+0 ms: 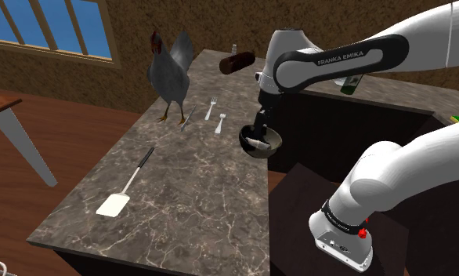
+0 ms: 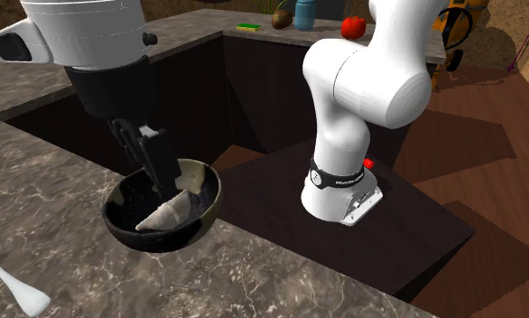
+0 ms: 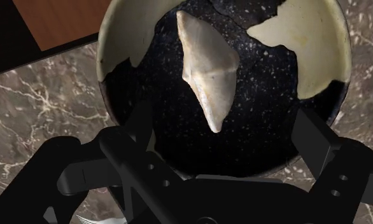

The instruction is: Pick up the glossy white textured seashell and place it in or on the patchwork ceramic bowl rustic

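Pincer [image 3: 225, 119] is apart, hanging low over the bowl [image 3: 319, 44], fingers pointing down into it. Neither finger touches anything, as far as the wrist view shows.

Shell [image 3: 204, 63] is pale and pointed. It lies on the bowl's dark speckled inside, in the gap between the fingers but clear of both. In the second exterior view the shell [image 2: 168, 215] rests on the bowl floor, one end leaning toward the wall, with the pincer [image 2: 154, 173] just above it. Not gripped.

The bowl [image 2: 154, 242] sits on the bench [image 2: 281, 280], right at the edge nearest the stand [image 2: 416, 226]. It is upright, cream patches round the rim. The shoulder view agrees: pincer [image 1: 261, 129] over bowl [image 1: 273, 147], shell [image 1: 258, 145] inside.

Rest of the bench [image 1: 181, 196]:
- chicken figure [image 1: 171, 74] at the far end
- two forks [image 1: 211, 108] between the chicken figure and the bowl
- spatula [image 1: 122, 196] toward the near end

All are well apart from the bowl.

Status, my read: pick is done and the place is effectively done, since the shell is in the bowl and free. What's left is lifting the pincer straight up out of the bowl. The fingers sit close to the shell and the rim, so a sideways exit could nudge either one.
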